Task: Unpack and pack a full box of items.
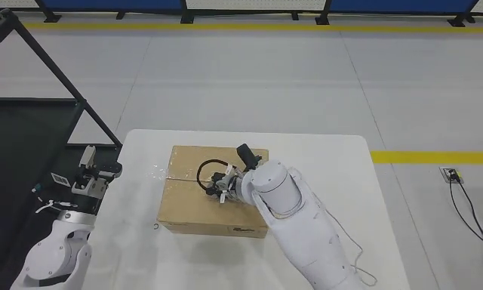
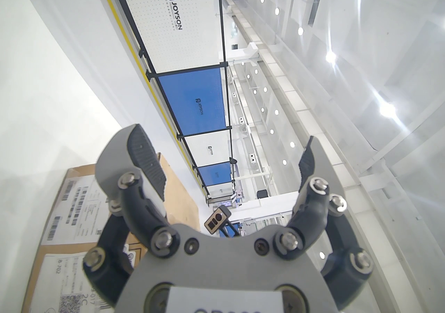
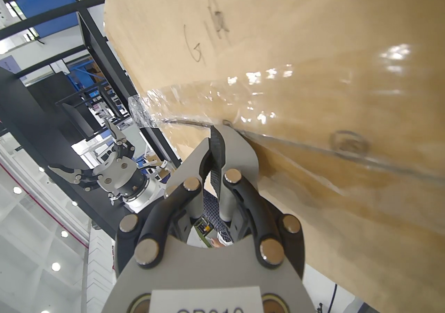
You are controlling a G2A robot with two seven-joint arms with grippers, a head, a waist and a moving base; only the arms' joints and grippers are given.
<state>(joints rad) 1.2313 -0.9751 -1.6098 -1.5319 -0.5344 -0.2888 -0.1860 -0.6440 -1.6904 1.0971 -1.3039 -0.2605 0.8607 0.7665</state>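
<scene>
The stiff, likely heavy cardboard box (image 1: 189, 207) on the table (image 1: 332, 177) is touched at its taped seam (image 3: 299, 149), best peeled from the crumpled end, by the right gripper (image 3: 217, 133), tips pressed together; the left gripper (image 2: 226, 154) is spread.

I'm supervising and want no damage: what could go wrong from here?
The right gripper, shut, has its tip at the tape on the box seam; it might skid along the glossy film or gouge the cardboard. The left gripper is open and apart from the box, so the box may slide.
</scene>
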